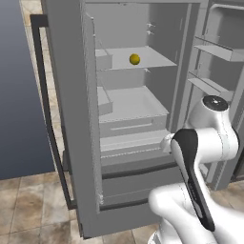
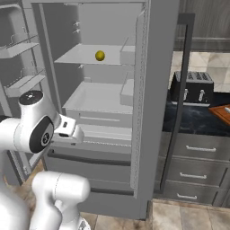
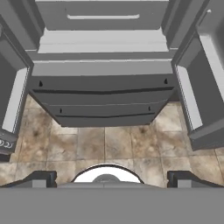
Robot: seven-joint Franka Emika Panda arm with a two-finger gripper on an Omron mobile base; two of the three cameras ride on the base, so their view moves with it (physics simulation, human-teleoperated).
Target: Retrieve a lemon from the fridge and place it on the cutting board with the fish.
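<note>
The fridge [image 1: 71, 109] stands with both doors swung open. A small yellow lemon [image 1: 135, 59] rests on its upper shelf, and the right base view shows the lemon [image 2: 99, 55] near that shelf's middle. My gripper [image 3: 111, 178] is open with nothing between its fingertips [image 3: 40, 178]. It hangs low in front of the fridge [image 3: 103, 96], pointing down at the lower drawers and the floor, well below the lemon. A corner of the reddish-brown cutting board [image 2: 222, 112] shows on the counter at the far right, with a pale bit on it at the picture's edge that may be the fish.
A dark toaster [image 2: 192, 87] sits on the dark counter [image 2: 193, 120] right of the fridge, above grey drawers. The open right door [image 2: 157, 99] with its long handle stands between the shelves and the counter. Door bins [image 1: 214, 50] line the doors' inner sides. The floor is tiled.
</note>
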